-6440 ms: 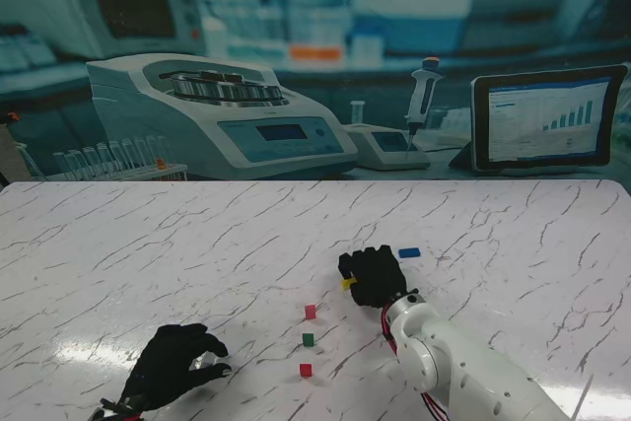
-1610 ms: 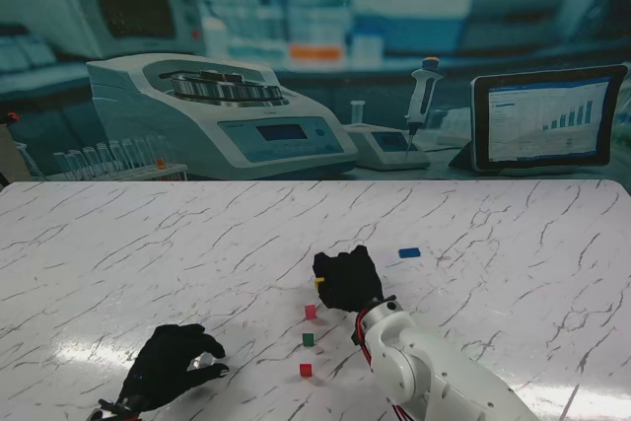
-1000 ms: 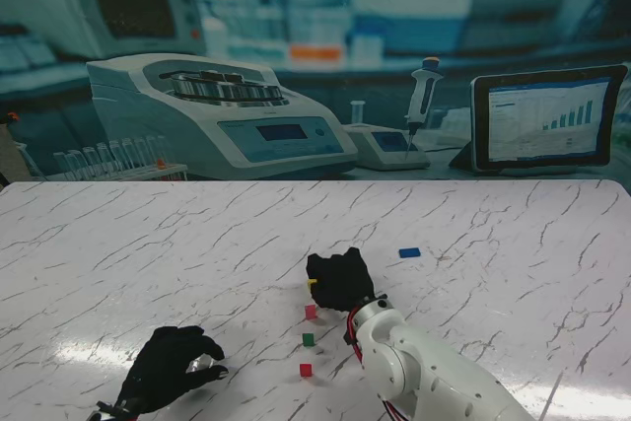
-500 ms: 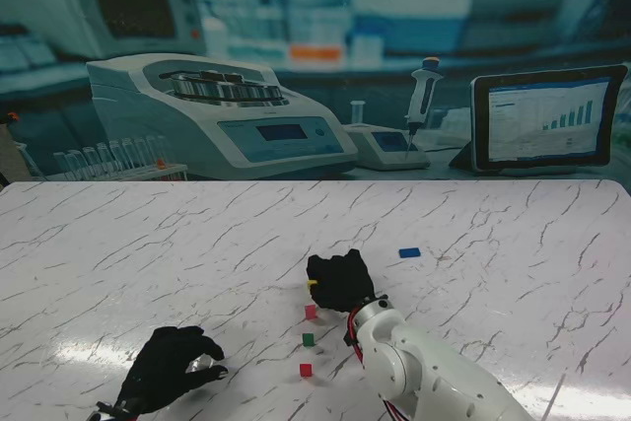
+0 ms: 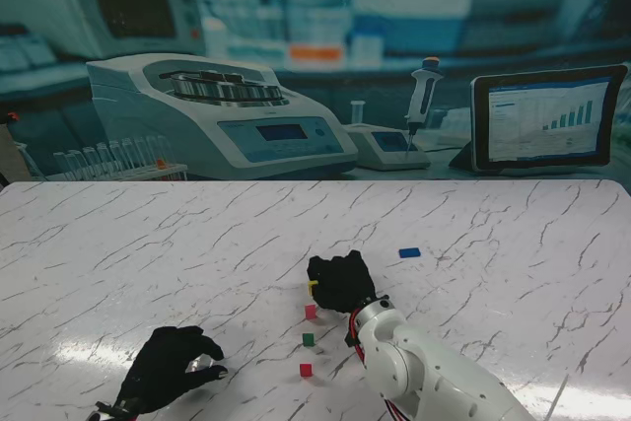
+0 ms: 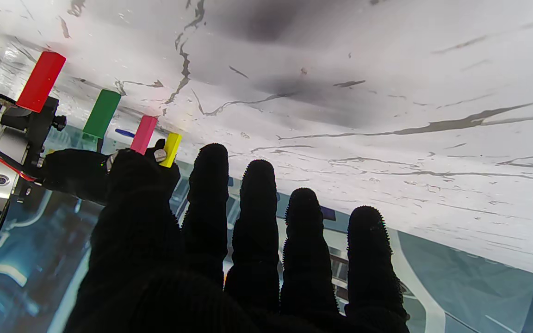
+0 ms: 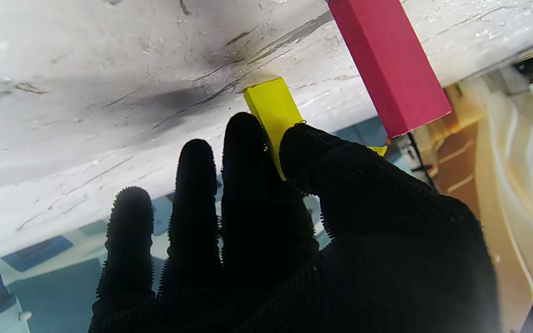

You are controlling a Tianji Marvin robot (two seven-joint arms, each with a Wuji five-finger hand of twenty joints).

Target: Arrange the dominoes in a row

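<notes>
The black-gloved right hand point(image 5: 341, 281) pinches the small yellow block domino point(image 7: 273, 110) upright on the white marble table point(image 5: 493, 244) — at 12 o'clock of the pink block domino point(image 5: 311, 312) — while the left hand point(image 5: 168, 370) rests empty, fingers apart.

Five dominoes are counted: one red point(image 5: 306, 370), green point(image 5: 309, 339), pink point(image 5: 311, 312), yellow point(image 5: 313, 285), blue point(image 5: 409, 252).

From the stand view, the right hand point(image 5: 340, 283) covers almost all of the yellow domino point(image 5: 313, 285); only a small corner shows. In the right wrist view the thumb and fingers point(image 7: 248, 152) hide its lower half, and the pink domino point(image 7: 389, 64) is cut by the picture's edge. The left arm is cut off at the bottom corner, behind the left hand point(image 5: 168, 370).
</notes>
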